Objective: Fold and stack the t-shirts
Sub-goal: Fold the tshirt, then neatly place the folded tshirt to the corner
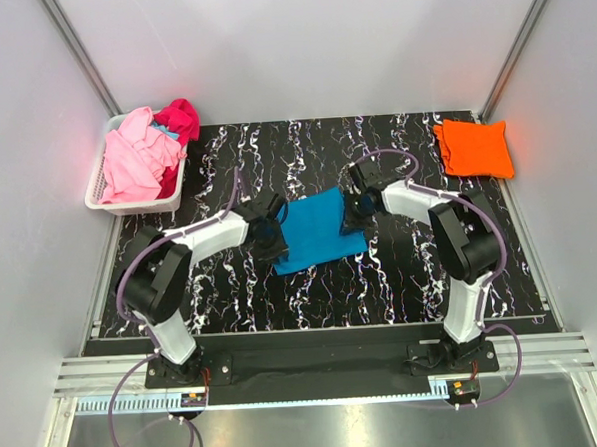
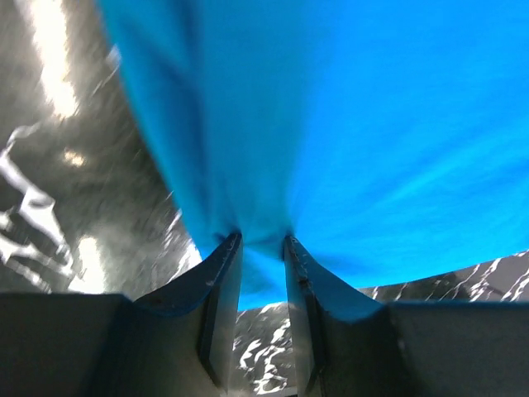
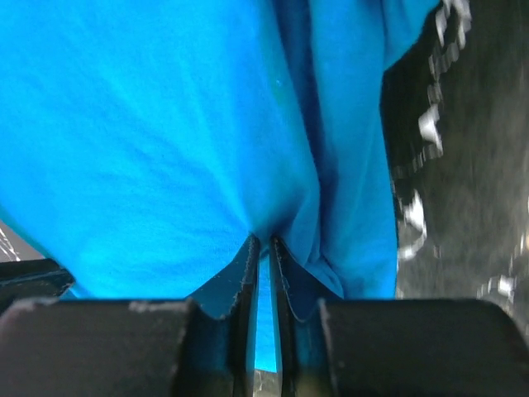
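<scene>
A turquoise-blue t-shirt (image 1: 319,229) lies partly folded on the black marbled table (image 1: 402,278), between my two arms. My left gripper (image 1: 270,228) is at its left edge, and in the left wrist view (image 2: 263,240) the jaws are part open around a bunch of the blue cloth (image 2: 372,124). At the shirt's right edge sits my right gripper (image 1: 355,211); the right wrist view (image 3: 264,241) shows its jaws pinched almost together on the blue fabric (image 3: 149,149). An orange t-shirt (image 1: 473,148) lies folded at the table's far right corner. Pink and magenta t-shirts (image 1: 140,162) are heaped in the basket.
A white slatted basket (image 1: 101,194) stands at the far left corner of the table. Grey walls close in on the left, right and back. The marbled surface shows in front of the blue shirt.
</scene>
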